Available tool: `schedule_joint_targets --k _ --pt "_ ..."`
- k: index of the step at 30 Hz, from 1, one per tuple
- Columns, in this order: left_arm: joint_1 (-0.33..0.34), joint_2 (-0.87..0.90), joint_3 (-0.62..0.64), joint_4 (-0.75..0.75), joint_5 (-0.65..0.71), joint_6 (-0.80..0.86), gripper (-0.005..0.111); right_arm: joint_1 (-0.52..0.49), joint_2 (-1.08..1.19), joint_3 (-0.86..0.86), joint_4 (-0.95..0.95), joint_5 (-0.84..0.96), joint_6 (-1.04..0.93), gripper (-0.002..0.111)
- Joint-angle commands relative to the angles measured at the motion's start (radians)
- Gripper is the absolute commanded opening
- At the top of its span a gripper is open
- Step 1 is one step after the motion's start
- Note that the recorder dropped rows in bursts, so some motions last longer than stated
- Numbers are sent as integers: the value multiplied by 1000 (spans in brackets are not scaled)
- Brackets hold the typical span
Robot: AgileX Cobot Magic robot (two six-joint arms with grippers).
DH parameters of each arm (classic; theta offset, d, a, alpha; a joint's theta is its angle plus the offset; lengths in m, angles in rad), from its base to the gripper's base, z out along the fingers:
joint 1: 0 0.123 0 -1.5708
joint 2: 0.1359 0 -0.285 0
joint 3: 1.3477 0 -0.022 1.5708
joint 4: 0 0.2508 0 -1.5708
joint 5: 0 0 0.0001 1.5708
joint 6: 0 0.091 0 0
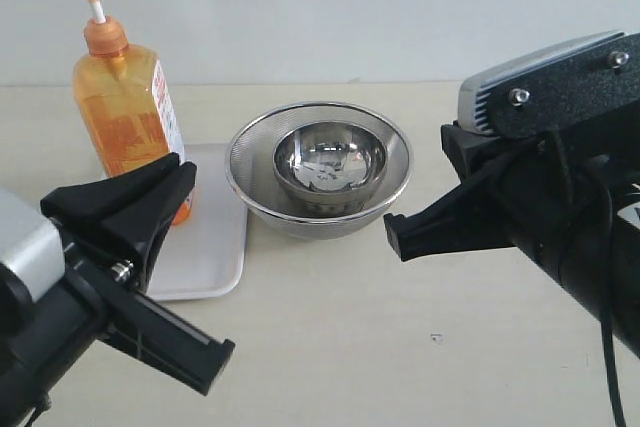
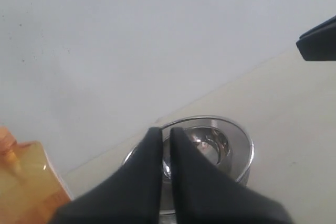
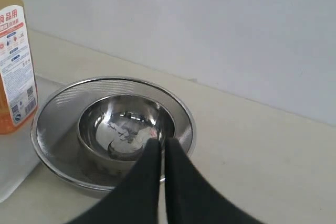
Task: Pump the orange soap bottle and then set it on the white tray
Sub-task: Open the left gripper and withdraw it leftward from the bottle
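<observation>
Both closed (and empty): left pincer (image 2: 163, 130) near the orange soap bottle (image 1: 122, 112), right pincer (image 3: 159, 141) farther.

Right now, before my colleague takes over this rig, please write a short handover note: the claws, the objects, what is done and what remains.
Claws: the left claw and the right claw are both shut and empty, touching nothing.
Objects: the orange soap bottle appears to stand upright on the white tray, pump head raised. The nested steel bowls sit beside the tray.
Done: placement looks complete.
Left: the pictures cannot show whether the bottle was pumped, so confirm that.
</observation>
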Motion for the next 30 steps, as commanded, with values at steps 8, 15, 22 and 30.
schedule_joint_targets --k 8,15,22,30 --pt "5 -58 -2 58 -9 -74 5 1 0 6 -3 -17 6 0" --pt "274 -154 -2 508 232 -285 5 1 0 6 -3 -17 6 0" --pt "560 -280 -2 764 602 -714 5 1 0 6 -3 -17 8 0" --pt "768 -470 -2 769 891 -744 5 1 0 6 -3 -17 8 0"
